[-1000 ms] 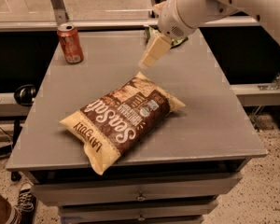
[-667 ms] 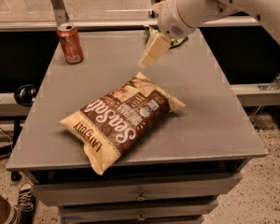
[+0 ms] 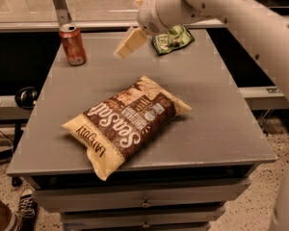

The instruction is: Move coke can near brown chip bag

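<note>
Nearest, the brown chip bag (image 3: 127,121) lies flat and diagonal on the middle of the grey table (image 3: 221,129). Behind it the pincer (image 3: 130,42) hovers over the table's back part; apart or together, cannot tell. The coke can (image 3: 72,44) stands upright at the far left corner, well apart from the bag. A green bag (image 3: 172,38) lies far back, just right of the pincer.

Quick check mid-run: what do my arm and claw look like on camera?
The arm is thick, smooth, white rounded tubing with a bulbous wrist; no cables show. The claw is a pale yellowish-tan wedge, over the back of the table, between the can and the green bag.
</note>
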Controlling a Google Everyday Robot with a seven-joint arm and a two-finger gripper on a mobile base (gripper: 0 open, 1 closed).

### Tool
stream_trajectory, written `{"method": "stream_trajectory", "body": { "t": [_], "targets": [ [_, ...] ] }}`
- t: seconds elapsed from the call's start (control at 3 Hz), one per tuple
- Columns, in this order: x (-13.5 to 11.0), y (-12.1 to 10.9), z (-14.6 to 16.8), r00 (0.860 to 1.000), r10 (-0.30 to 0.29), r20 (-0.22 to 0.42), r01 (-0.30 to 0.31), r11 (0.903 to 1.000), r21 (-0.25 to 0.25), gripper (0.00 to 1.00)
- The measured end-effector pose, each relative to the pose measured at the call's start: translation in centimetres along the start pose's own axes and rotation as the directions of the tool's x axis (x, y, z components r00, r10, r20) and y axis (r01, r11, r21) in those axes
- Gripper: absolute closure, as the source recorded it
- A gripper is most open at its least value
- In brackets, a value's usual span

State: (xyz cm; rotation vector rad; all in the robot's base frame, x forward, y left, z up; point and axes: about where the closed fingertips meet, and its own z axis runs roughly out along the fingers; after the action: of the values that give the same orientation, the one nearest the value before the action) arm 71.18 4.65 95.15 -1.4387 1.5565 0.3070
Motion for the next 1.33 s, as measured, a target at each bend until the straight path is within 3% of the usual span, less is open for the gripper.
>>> {"method": "stream_trajectory", "body": {
  "t": [0.33, 0.67, 1.33],
  "targets": [
    [-1.7, -0.9, 4.5, 0.996, 0.034, 0.088, -0.032, 0.9993, -0.020, 0.00],
    [-2.8, -0.4, 9.3, 0.987, 0.069, 0.142, -0.059, 0.9955, -0.073, 0.00],
    [-5.6, 1.0, 17.0, 0.967, 0.112, 0.229, -0.070, 0.9805, -0.184, 0.00]
  ]
}}
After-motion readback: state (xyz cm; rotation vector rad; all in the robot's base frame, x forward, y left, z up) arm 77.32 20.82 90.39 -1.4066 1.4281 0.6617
